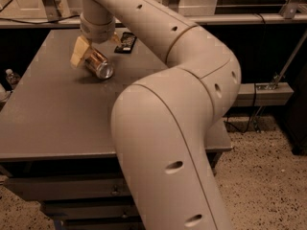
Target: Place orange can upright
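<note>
Tool (96,51) with flat tan fingers (79,52) open around shiny, cylindrical orange can (99,65), tilted over matte grey table (57,114).

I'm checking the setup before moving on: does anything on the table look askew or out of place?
Yes. The orange can is tilted over, silver end toward the camera, not upright. It sits between the open gripper fingers over the far left part of the table, near the black packet. Nothing looks spilled.

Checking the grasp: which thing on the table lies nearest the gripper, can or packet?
The orange can, tilted right under the gripper; the flat black packet lies farther back, apart.
</note>
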You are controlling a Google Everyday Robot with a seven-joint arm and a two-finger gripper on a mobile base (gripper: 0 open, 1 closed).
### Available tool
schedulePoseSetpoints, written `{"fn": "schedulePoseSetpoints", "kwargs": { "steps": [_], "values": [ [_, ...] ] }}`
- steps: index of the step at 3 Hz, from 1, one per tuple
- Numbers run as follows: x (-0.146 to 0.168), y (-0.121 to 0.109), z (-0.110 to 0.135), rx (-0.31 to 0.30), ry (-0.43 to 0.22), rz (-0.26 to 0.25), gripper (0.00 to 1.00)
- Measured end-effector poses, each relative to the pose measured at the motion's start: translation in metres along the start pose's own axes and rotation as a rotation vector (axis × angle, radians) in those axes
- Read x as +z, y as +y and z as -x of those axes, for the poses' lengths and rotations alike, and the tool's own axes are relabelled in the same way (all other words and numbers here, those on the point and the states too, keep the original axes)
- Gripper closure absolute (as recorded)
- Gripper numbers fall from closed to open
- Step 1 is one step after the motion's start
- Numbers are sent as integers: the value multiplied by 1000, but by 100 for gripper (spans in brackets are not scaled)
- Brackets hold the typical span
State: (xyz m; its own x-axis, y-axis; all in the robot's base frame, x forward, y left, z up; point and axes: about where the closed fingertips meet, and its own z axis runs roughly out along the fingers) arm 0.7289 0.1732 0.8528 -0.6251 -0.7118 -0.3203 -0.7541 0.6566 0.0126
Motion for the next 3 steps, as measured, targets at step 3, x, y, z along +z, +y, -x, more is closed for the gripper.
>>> {"fn": "schedulePoseSetpoints", "kwargs": {
  "steps": [3],
  "values": [
    [13, 1, 5, 56, 73, -29, 18]
  ]
}}
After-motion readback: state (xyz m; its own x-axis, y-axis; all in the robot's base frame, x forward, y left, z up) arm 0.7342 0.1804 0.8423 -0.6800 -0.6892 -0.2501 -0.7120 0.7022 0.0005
